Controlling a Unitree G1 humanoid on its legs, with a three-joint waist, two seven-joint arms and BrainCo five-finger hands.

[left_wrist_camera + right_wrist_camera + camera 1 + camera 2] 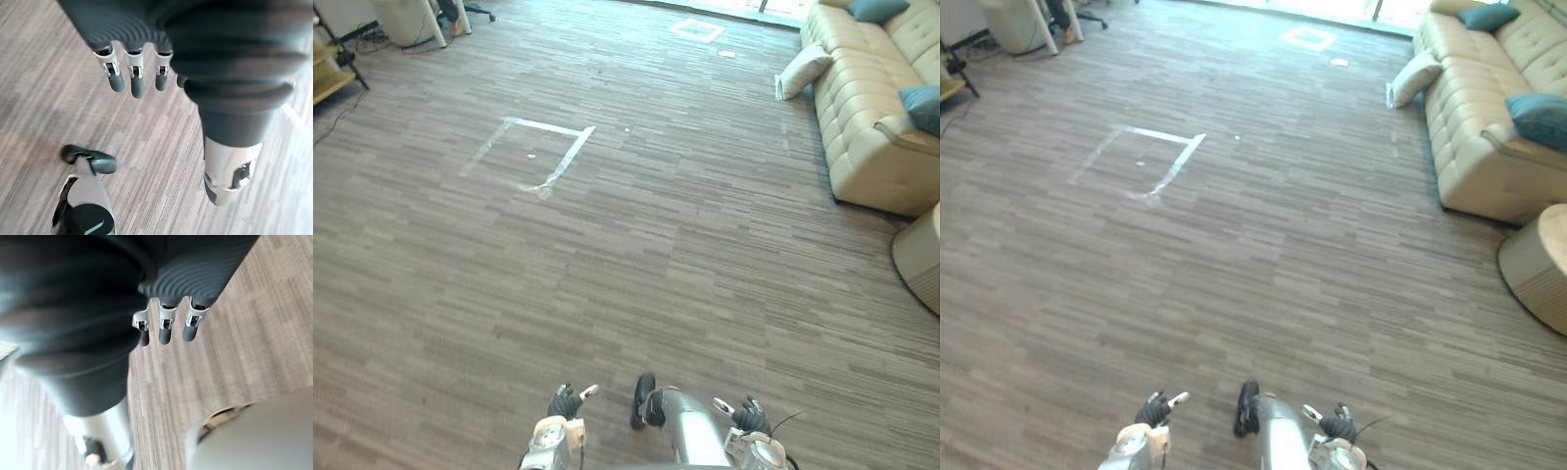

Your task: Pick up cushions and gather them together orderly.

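Left hand and right hand hang above the floor, fingers loosely straight, holding nothing. White cushion lies just beside the sofa, well apart from both.

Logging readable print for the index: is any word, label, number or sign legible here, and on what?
None can be read. The near white tape square is a bare outline, no letters or digits; the far tape square likewise. The sofa, the white cushion beside it and the teal cushions show no print. The small white scrap by the far square is too small to tell.
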